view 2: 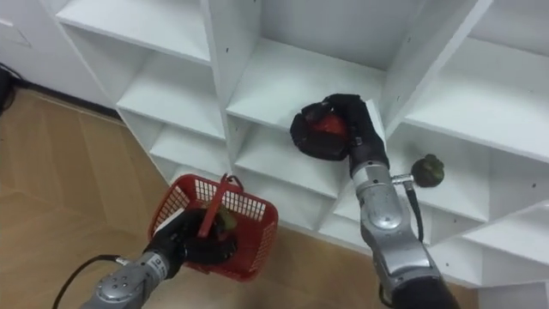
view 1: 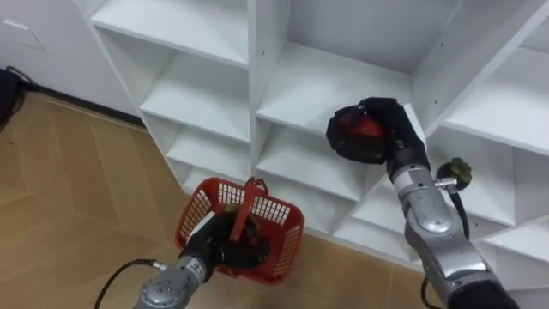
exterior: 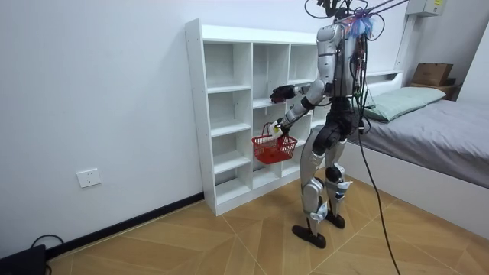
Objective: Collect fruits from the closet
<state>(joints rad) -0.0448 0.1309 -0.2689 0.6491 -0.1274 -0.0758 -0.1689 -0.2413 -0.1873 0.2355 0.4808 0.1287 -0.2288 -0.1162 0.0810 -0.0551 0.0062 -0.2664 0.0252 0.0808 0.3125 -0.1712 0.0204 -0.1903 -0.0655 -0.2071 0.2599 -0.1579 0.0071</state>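
Red and round, a fruit (view 1: 358, 127) is sitting inside the curled black fingers of the right robot hand (view 1: 386, 130). The hand is gripping it just above the board of a middle compartment in the white wooden closet (view 1: 257, 51). The right forearm is angling up from the lower right, with the wrist bent so that the hand is pointing left, into the compartment.

Lower and to the left, the left robot hand (view 1: 225, 243) is closing round the red handle of a red plastic mesh basket (view 1: 287, 227). It is holding the basket in the air in front of the low shelves, over the wooden floor (view 1: 60, 172), and the left forearm is coming in from the lower left. A dark item is lying in the basket beside the handle, too hidden to name.

A dark green knobbly fruit (view 1: 455, 172) is resting on the shelf of the next compartment to the right, just beside the right forearm.

In the room view the robot is standing upright facing the closet, with a grey-covered bed (exterior: 435, 130) behind it.
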